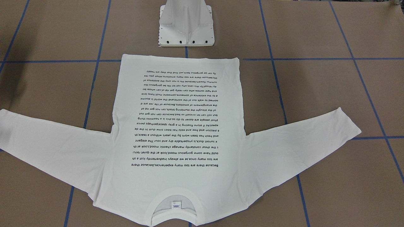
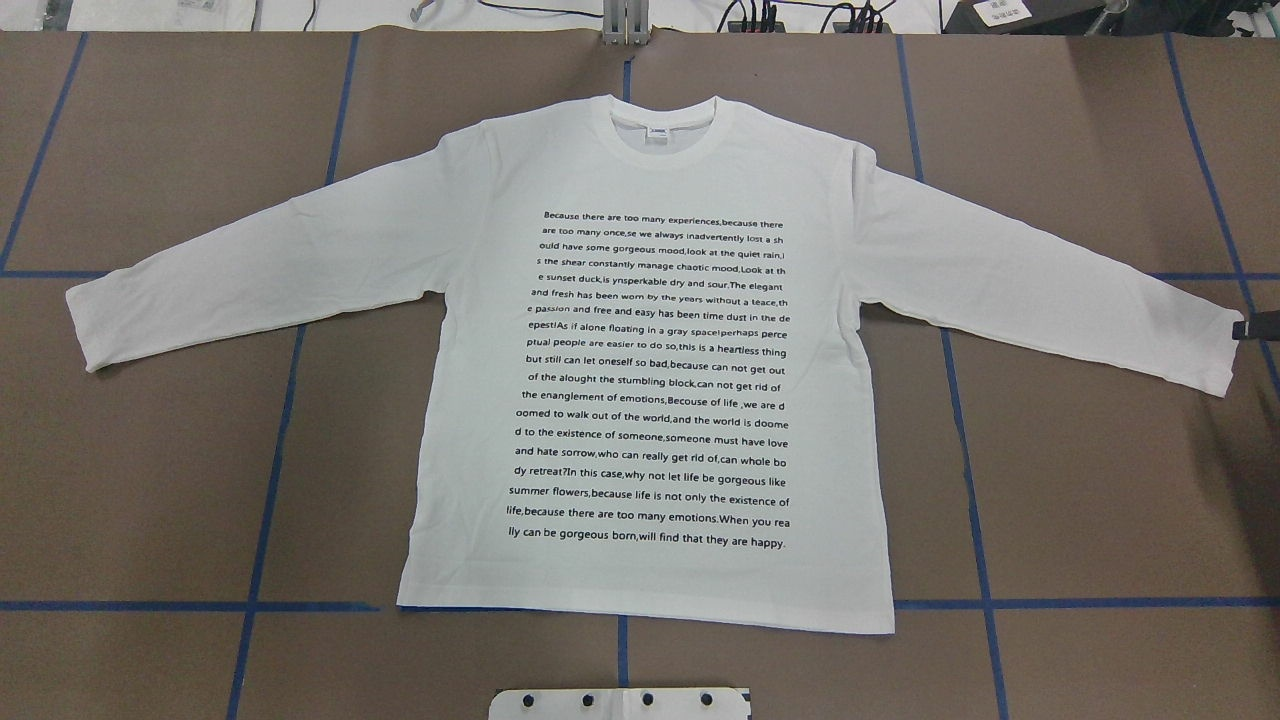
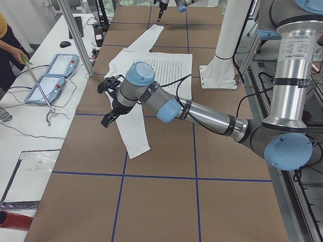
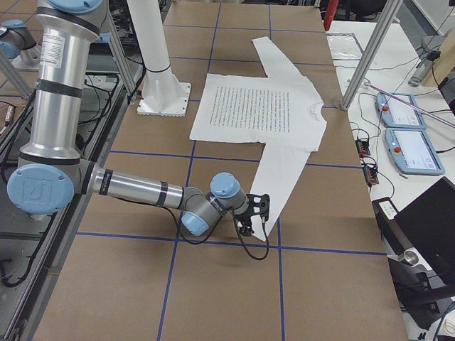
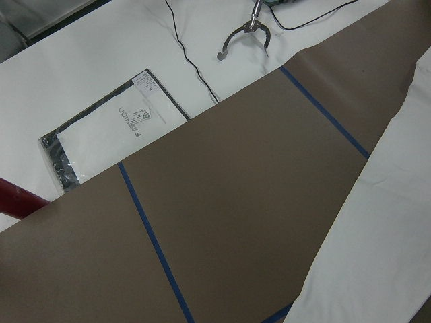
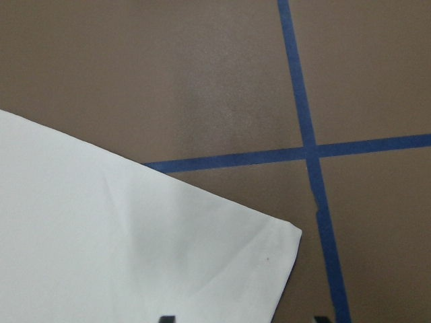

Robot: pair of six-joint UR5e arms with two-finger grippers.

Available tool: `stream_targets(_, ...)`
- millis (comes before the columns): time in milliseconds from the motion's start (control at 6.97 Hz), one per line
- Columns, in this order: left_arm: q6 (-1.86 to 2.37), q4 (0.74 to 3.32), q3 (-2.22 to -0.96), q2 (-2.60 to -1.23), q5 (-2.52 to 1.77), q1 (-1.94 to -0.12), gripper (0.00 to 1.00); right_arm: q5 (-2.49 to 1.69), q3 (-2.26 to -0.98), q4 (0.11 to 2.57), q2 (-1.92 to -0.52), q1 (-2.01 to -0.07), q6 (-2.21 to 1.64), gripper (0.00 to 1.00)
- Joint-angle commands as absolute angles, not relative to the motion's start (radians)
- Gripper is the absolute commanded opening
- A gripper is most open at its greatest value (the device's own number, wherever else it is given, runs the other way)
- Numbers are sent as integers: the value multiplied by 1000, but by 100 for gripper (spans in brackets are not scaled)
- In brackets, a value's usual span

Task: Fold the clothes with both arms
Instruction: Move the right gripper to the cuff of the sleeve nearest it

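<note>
The white long-sleeved shirt (image 2: pixel 650 380) lies flat with its text side up, both sleeves spread and the collar (image 2: pixel 662 125) at the table's far side. My right gripper (image 6: pixel 242 319) hangs low over the right sleeve's cuff (image 6: pixel 269 249), fingertips (image 6: pixel 165 318) apart, but it is closing. The overhead view shows that gripper (image 2: pixel 1258 328) only as a black tip at the cuff. My left gripper (image 3: pixel 107 120) hovers beside the left sleeve (image 3: pixel 133 133), near its cuff. Open or shut, I cannot tell. The left wrist view shows that sleeve (image 5: pixel 384 235) along its right edge.
The white pedestal base (image 1: pixel 186 28) stands just behind the hem. Blue tape lines cross the brown table cover (image 2: pixel 150 480). A side table with two control tablets (image 3: pixel 53 75) and a flat plastic package (image 5: pixel 114 134) runs along the far edge. A person's hand (image 3: pixel 17 53) holds a grabber stick there.
</note>
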State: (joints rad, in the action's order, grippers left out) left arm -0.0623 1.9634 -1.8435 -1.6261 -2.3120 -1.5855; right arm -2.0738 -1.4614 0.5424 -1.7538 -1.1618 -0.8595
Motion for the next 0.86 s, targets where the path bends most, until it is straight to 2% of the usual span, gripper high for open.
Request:
stream_targets(0,-63,1963,-1842,-1626,-2313,-1586,100,-2025,-1456,534,-1747,-1099,-897,62)
stream_targets(143,-63,1965,-1845,-1614,-2313,-1586,100,-2025,-1456,534,-1746,-1089,-900,54)
stream_targets(717,-63,1965,-1859,-1605,-2313,-1588,100,-2013,-1428,532,-1752,-1069,-896,51)
